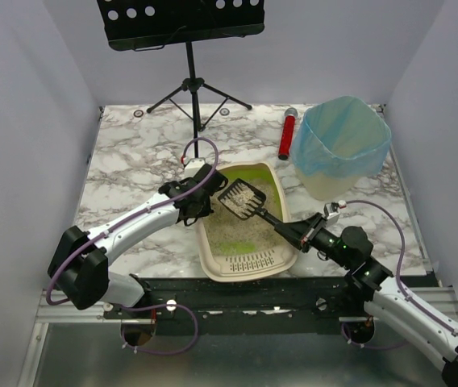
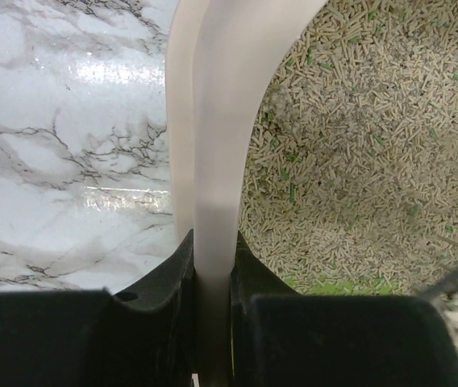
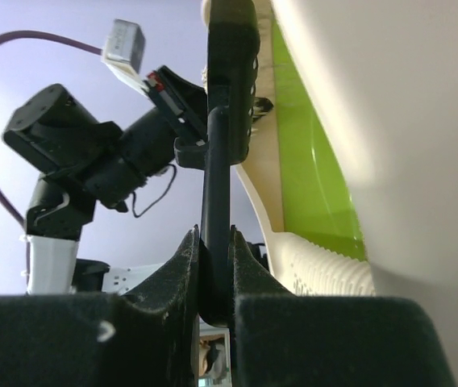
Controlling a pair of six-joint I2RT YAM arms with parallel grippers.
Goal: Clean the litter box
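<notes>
We find the litter box (image 1: 206, 242) near the front middle of the marbled counter (image 1: 132, 157), its slotted grille at the near end and its lime-green inner rim at the far end. Tan pellets (image 2: 358, 145) with a few green bits cover its floor. Our left hand (image 1: 199, 203) is clamped narrowly on the box's left wall, one finger outside and one inside. Our right hand (image 1: 295, 234) is closed tight on the handle of a black slotted scoop (image 1: 243, 201), whose head sits over the far half of the box with some pellets on it. Close by the box's far right side stands a bin (image 1: 343, 149) lined with a blue bag; a red cylinder (image 1: 287, 135) lies just left of it. A music stand (image 1: 190, 76) rises at the back.
</notes>
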